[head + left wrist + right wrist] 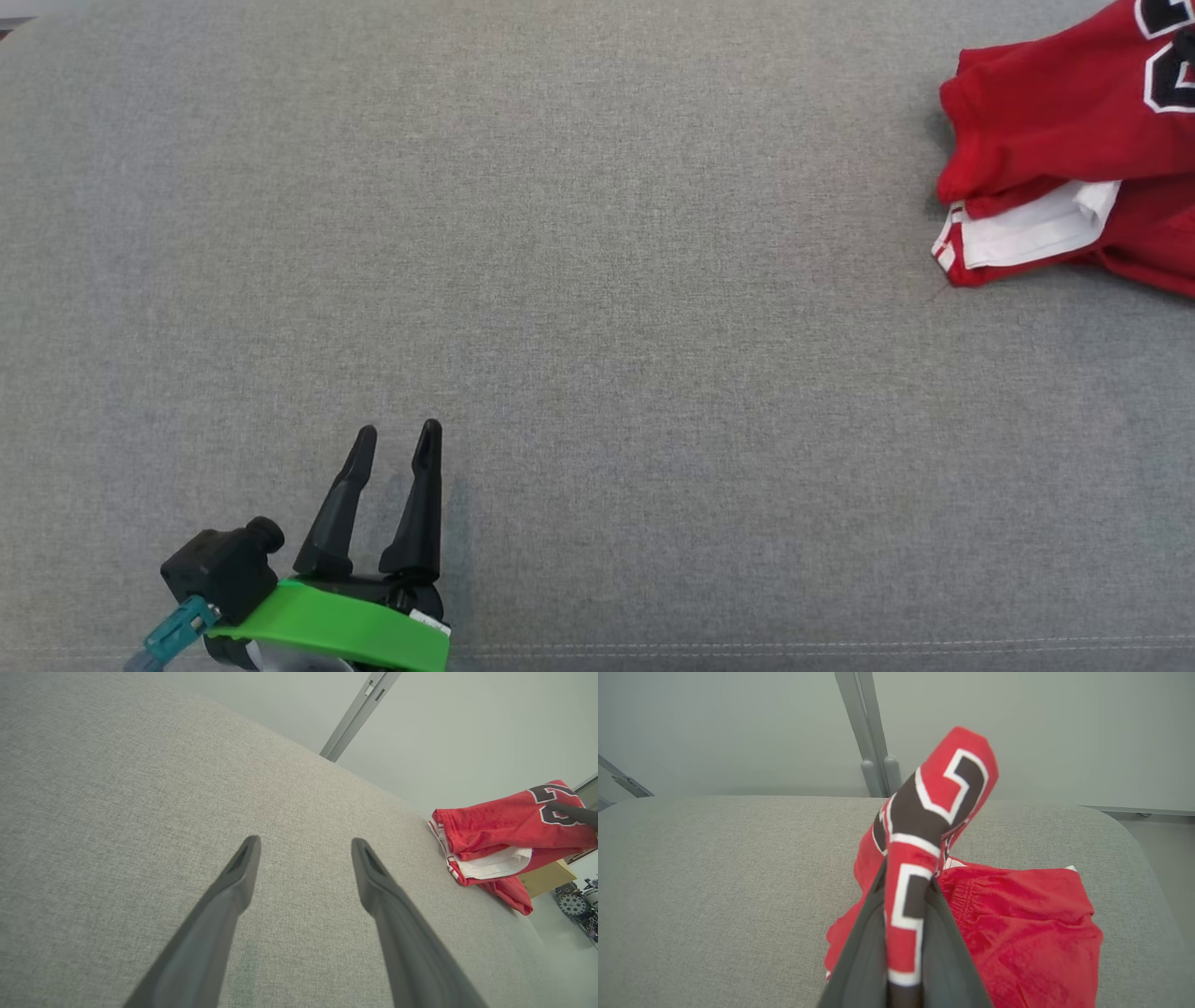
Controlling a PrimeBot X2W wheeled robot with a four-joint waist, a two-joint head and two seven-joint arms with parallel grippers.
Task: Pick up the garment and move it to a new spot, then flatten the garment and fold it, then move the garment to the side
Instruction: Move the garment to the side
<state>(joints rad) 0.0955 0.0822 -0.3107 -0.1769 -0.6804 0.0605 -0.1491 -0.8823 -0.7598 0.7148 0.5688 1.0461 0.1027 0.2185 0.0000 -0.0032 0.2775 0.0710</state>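
The garment point(1055, 121) is red with black-and-white lettering and a white lining, and it lies bunched at the far right of the grey cushion point(597, 280). In the right wrist view my right gripper point(909, 882) is shut on a raised fold of the garment point(1017, 914), with the lettered cloth pinched between its fingers. The left wrist view has the garment point(495, 830) at the right, with a dark finger point(574, 812) of the right gripper across its top. My left gripper point(399, 431) stands open and empty at the lower left, far from the cloth, and its view has the left gripper point(304, 842) over bare cushion.
The cushion's front seam point(747, 644) runs along the bottom edge. A pale wall with a metal post point(868, 732) stands behind. Beyond the cushion's right end are a cardboard box point(546, 877) and gear-like equipment point(574, 903) on the floor.
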